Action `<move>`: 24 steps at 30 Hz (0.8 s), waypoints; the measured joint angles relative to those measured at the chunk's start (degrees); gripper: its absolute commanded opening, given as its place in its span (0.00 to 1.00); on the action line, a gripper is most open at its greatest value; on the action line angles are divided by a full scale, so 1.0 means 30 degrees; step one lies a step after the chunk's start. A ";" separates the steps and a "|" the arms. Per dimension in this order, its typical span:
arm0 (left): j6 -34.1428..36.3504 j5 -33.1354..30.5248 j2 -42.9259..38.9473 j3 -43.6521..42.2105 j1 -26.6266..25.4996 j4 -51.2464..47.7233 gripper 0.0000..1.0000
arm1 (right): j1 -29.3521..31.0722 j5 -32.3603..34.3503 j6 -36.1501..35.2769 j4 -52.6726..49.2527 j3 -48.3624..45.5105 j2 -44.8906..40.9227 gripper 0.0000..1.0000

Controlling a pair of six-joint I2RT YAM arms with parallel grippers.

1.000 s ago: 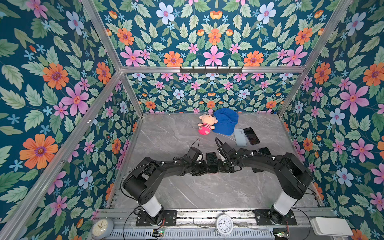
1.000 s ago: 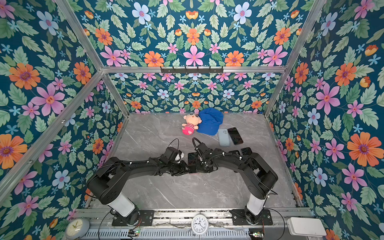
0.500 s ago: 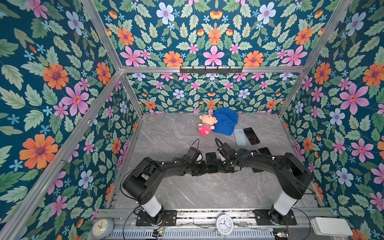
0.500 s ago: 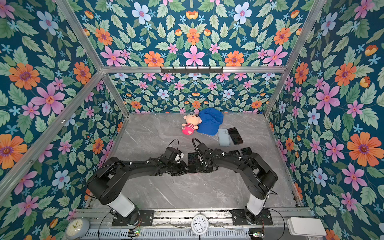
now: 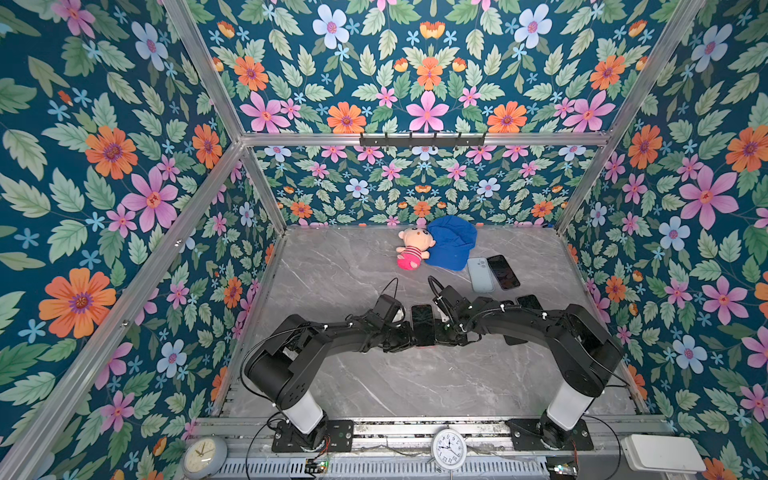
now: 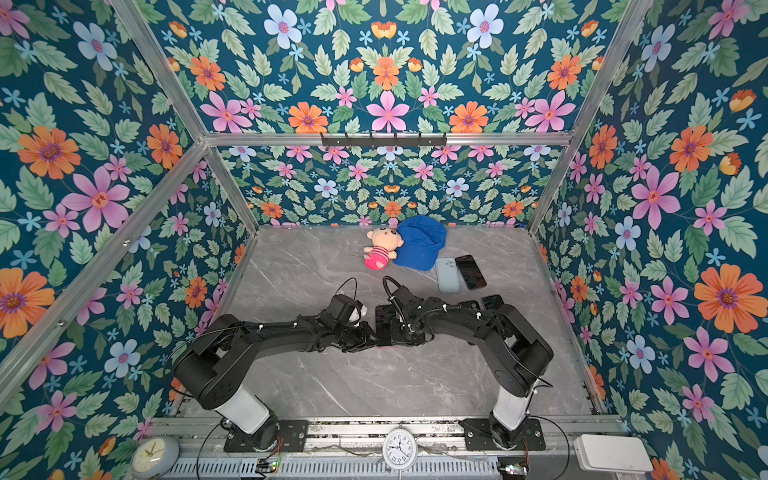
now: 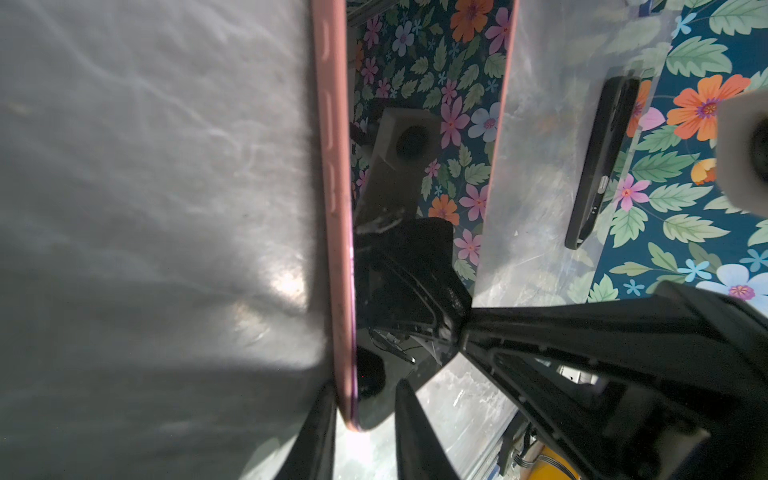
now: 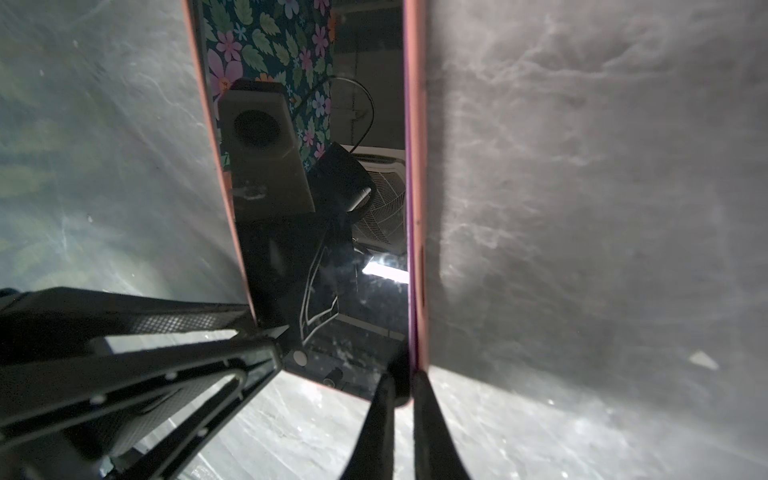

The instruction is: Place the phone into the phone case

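The phone [image 5: 422, 324] lies screen up on the marble table inside the rim of the pink phone case [image 7: 334, 166], midway between my two arms in both top views. My left gripper [image 7: 365, 388] is closed round one near corner, one finger against the pink side and the other over the black screen [image 7: 415, 83]. My right gripper [image 8: 404, 378] pinches the pink rim [image 8: 417, 166] at the other near corner, its fingers almost together beside the phone's glass [image 8: 332, 270]. The phone's near end shows between the grippers in the top left view.
A plush doll [image 5: 411, 249] and a blue cap [image 5: 451, 243] lie at the back. A light blue phone [image 5: 480, 274] and a black one [image 5: 503, 272] lie beside them. Another dark phone [image 5: 528, 301] sits behind my right arm. Flowered walls close three sides.
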 measured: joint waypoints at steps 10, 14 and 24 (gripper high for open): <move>0.1158 0.0539 -0.0707 0.0889 -0.0029 -0.3257 0.40 | -0.0022 0.0466 -0.0459 -0.0743 0.0350 -0.0772 0.35; 0.1202 0.0918 -0.0124 0.1107 -0.0036 -0.3570 0.41 | -0.0131 0.0357 -0.0517 -0.0707 0.0255 -0.0561 0.40; 0.0984 0.1479 0.0532 0.1137 -0.0146 -0.2681 0.29 | -0.0321 -0.0510 -0.0517 -0.0095 -0.0022 0.0240 0.37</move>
